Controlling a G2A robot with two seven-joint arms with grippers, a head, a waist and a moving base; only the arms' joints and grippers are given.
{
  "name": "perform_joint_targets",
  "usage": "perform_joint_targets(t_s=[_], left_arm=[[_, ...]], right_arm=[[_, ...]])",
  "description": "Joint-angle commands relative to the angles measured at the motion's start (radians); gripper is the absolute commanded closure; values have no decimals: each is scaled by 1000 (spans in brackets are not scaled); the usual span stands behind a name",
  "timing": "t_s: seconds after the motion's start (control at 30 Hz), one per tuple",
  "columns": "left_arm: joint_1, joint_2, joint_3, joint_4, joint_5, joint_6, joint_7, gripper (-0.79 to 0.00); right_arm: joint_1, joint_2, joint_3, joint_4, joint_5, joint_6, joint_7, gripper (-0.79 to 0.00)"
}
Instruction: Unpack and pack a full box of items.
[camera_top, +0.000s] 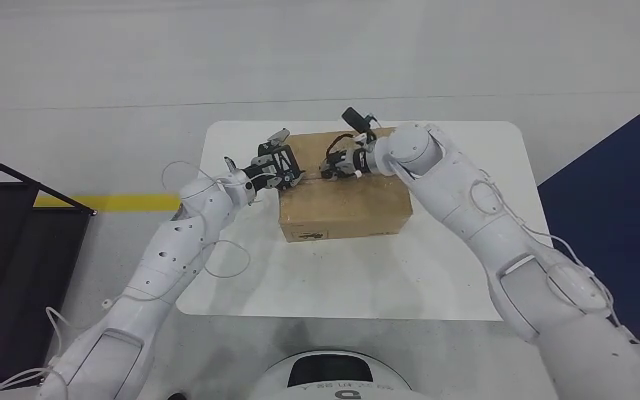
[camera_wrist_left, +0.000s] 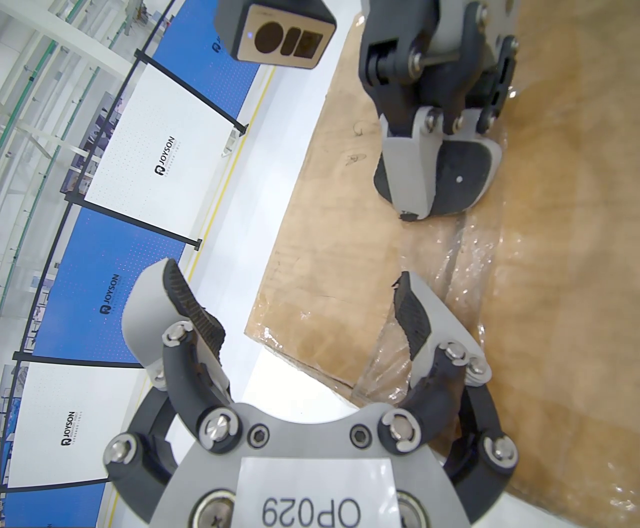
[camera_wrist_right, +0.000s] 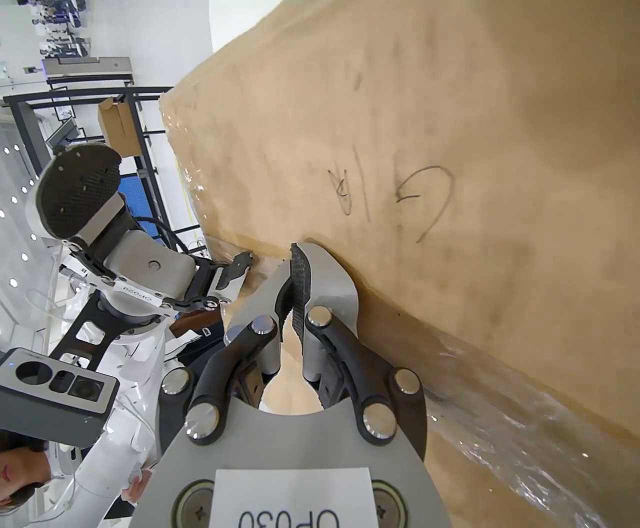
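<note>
— Bright, even light from overhead; the white table (camera_top: 440, 270) around the box (camera_top: 345, 200) carries hardly any shadow.
— The box's near side is a shade darker than its top, though. Glare glints off the clear tape (camera_wrist_right: 505, 385) on its top.
— Beyond the box, the row of panels (camera_wrist_left: 150, 165) bows toward the edge.

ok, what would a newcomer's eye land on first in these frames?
The closed brown cardboard box, its top seam sealed with clear tape, sits on the white table. Both grippers meet over that seam: the left gripper has its fingers open at the box's edge, the right gripper has its fingers shut, tips at the seam.
</note>
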Motion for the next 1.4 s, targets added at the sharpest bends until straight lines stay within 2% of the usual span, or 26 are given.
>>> perform_joint_targets(t_s=[0.0, 0.3, 0.8, 1.1, 1.37], left_arm=[[0, 0, 0, 0, 0, 0, 0, -785], [0, 0, 0, 0, 0, 0, 0, -785], [0, 0, 0, 0, 0, 0, 0, -785], [0, 0, 0, 0, 0, 0, 0, -785], [0, 0, 0, 0, 0, 0, 0, -785]], right_arm=[[-10, 8, 14, -9, -9, 1, 6, 0], [-101, 70, 132, -122, -57, 33, 1, 0], [-363, 194, 460, -423, -120, 148, -24, 0], [-488, 224, 588, -555, -97, 204, -76, 0], [-611, 233, 689, -643, -28, 231, -196, 0]])
